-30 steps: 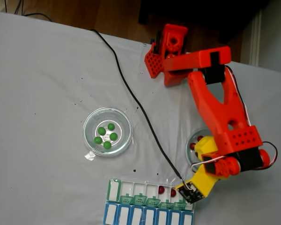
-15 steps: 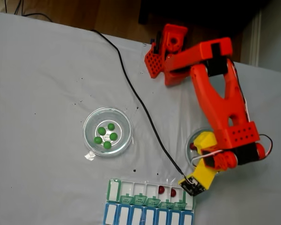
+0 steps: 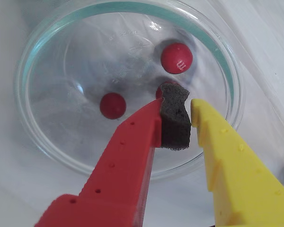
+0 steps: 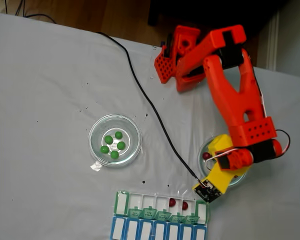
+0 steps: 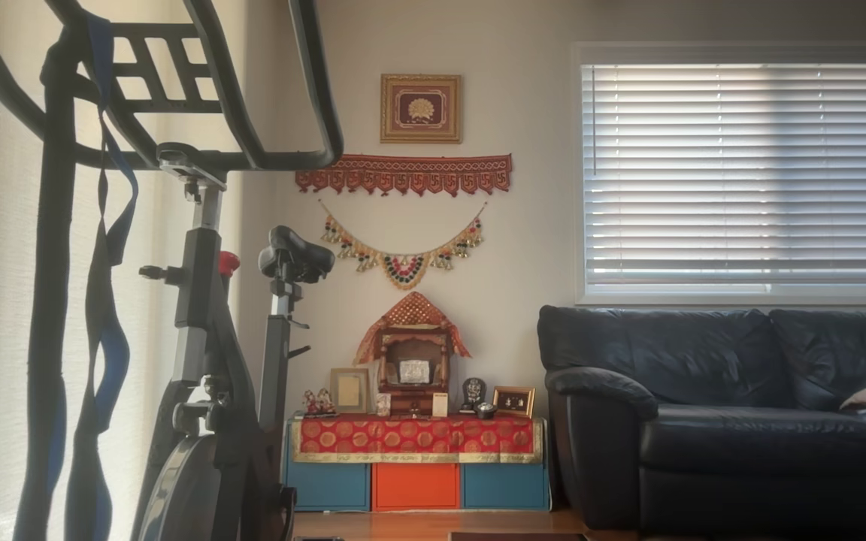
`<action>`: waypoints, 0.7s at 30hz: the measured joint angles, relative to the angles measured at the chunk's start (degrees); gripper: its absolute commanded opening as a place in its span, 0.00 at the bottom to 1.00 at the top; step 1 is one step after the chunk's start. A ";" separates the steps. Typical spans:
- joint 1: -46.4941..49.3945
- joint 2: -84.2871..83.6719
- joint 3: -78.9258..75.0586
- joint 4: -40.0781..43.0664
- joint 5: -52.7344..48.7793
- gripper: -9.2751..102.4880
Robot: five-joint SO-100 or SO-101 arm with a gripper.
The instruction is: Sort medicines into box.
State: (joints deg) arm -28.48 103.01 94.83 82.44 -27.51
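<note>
Foam, a dark grey block (image 3: 174,117) of it, sits on the tip of the red plastic finger (image 3: 132,156) in the wrist view, facing the yellow plastic finger (image 3: 227,156). We see only a narrow gap between foam and yellow tip, so the gripper (image 3: 182,118) is almost pressed together and pinches nothing. It hangs over the round clear glass dish (image 3: 42,137), where three glossy red round pills lie: one (image 3: 176,58) toward the far rim, one (image 3: 112,105) near the middle, and one (image 3: 159,90) half hidden behind the foam.

In the fixed view we find the orange arm (image 4: 235,90) reaching across the white tablecloth (image 4: 40,75) to that dish (image 4: 202,159), the yellow gripper (image 4: 212,187) over its lower edge. A black cable (image 4: 140,95) runs along the cloth to the gripper. The rectangular pill organizer with white compartments, green lids and a blue row (image 4: 160,220) lies just below; two red pills (image 4: 178,204) rest in neighbouring open compartments. Well apart to the left, a second glass dish (image 4: 97,150) holds five green pills (image 4: 113,144).

The other view gives us a room with an exercise bike (image 5: 207,338) and a dark sofa (image 5: 726,421).
</note>
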 measured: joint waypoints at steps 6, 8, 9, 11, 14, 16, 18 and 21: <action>0.00 0.00 1.14 -1.41 -0.44 0.11; 0.00 0.00 1.14 -1.41 -0.97 0.13; 0.00 0.00 1.14 -1.41 -1.14 0.13; 0.00 0.00 1.14 -1.41 -1.76 0.15; 0.00 -0.09 1.14 -1.41 -2.29 0.16; 0.00 -0.09 1.14 -1.41 -2.55 0.17; 0.00 -0.09 1.14 -1.93 -2.90 0.18; 0.35 -0.09 1.14 -2.46 -3.43 0.20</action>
State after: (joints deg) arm -28.12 102.92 95.98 79.98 -30.94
